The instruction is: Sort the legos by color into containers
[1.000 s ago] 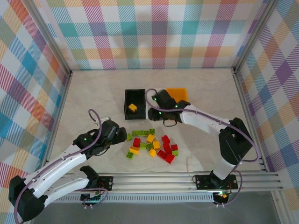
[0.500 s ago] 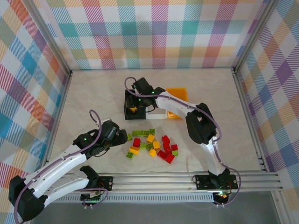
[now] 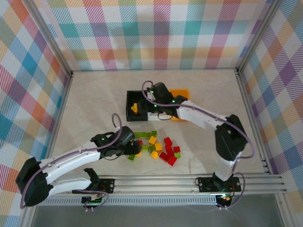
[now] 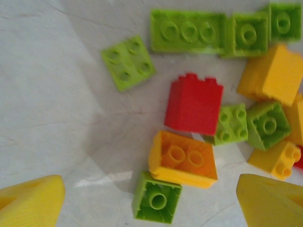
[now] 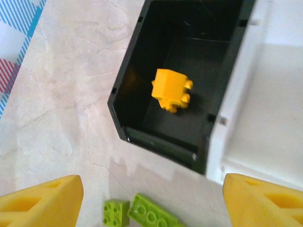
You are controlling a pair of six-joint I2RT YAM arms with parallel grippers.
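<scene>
Legos [image 4: 193,109] looked light, rigid and slick, best pinched across flat sides; left gripper [image 4: 150,201] and right gripper [image 5: 151,201] both gaped wide, empty.

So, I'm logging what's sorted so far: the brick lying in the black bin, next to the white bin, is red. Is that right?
No. The brick in the black bin is yellow-orange, not red; the right wrist view shows it lying on the bin's floor. The black bin does stand next to the white bin.
</scene>
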